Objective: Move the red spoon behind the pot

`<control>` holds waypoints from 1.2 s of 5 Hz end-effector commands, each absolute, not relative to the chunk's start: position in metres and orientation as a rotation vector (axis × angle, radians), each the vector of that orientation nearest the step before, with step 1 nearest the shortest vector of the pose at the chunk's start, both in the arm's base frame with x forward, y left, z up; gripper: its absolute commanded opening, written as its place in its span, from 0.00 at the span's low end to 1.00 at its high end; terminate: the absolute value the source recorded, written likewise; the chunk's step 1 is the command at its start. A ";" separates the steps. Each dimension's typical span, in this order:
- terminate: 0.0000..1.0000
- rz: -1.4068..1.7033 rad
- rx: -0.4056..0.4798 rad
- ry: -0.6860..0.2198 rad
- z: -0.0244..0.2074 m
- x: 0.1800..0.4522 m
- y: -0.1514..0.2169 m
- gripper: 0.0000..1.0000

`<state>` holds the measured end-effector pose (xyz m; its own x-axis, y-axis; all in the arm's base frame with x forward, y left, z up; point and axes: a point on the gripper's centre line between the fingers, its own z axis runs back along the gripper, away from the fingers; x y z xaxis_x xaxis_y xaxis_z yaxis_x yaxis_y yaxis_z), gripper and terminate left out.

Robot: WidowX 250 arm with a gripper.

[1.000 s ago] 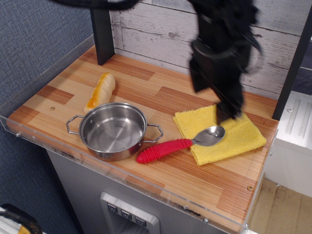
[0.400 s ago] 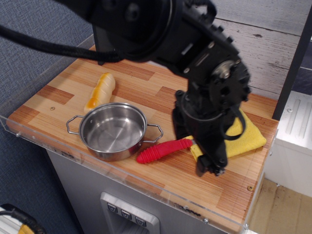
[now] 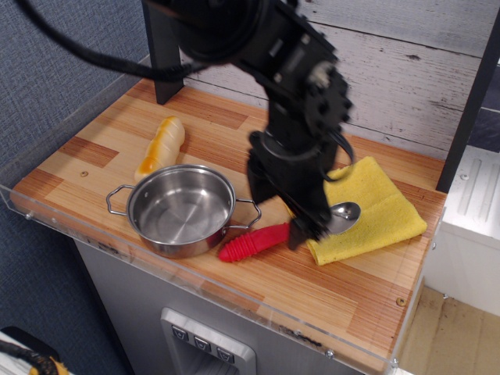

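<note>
Red and ribbed, the handle of the red spoon lies on the wooden surface just right of the pot, its silver bowl resting on the near edge of the yellow cloth. It has not shifted over the last second, but the arm has: from high over the cloth at the far right it swung forward and low past the near side of the spoon, and now it has come back left so that the hand sits right over the joint between handle and bowl, hiding that part. The fingers are still open, not yet closed on the handle. I judge this the start of the grasp; the spoon is not yet lifted, and the free spot behind the pot, near the bread roll, is still to be reached.
</note>
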<state>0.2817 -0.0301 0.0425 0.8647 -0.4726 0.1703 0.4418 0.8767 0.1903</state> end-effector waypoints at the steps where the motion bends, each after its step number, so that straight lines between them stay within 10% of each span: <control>1: 0.00 -0.515 0.181 -0.162 0.022 0.287 -0.031 1.00; 5: 0.00 -0.599 0.220 -0.158 0.017 0.278 -0.040 1.00; 6: 0.00 -0.593 0.227 -0.168 0.020 0.276 -0.042 0.00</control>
<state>0.2784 -0.0422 0.0099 0.8248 -0.5613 0.0682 0.5309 0.8102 0.2486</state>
